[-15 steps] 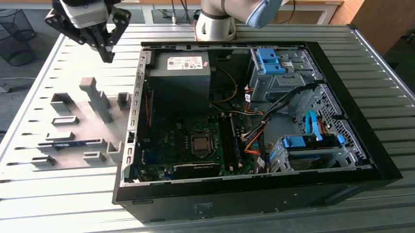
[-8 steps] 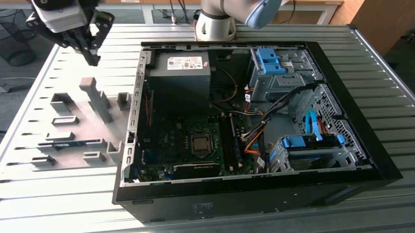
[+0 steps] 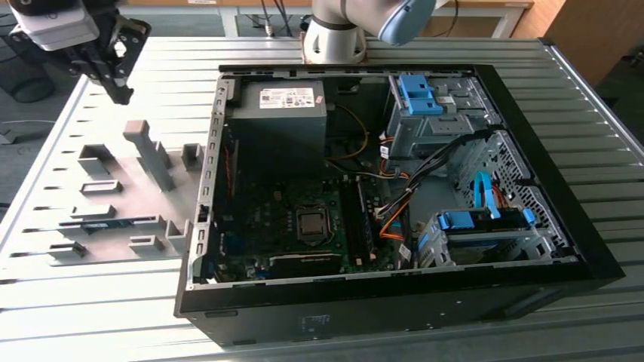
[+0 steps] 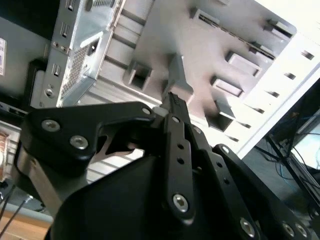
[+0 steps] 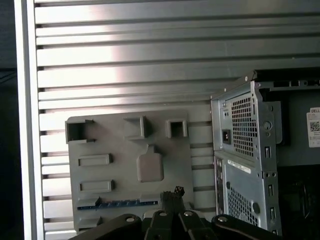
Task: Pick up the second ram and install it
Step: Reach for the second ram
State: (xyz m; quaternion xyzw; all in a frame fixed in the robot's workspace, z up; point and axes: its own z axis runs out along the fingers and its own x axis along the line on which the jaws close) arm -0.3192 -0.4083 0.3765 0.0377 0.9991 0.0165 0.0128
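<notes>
I see my end effector point(image 3: 122, 96) hanging above the grey fixture point(image 3: 123, 200), fingers pinched together, empty. The ram point(image 3: 108, 223) lies slotted in that fixture.

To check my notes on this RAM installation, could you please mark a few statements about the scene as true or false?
1. The second ram lies in a slot of the grey fixture plate, outside the computer case. True.
2. The gripper is holding the ram. False: it is shut on nothing and is apart from the ram.
3. The case is open, with the motherboard showing. True.
4. The gripper is reaching inside the case. False: it hangs outside, on the exterior view's left of the case, near the fixture plate.
</notes>
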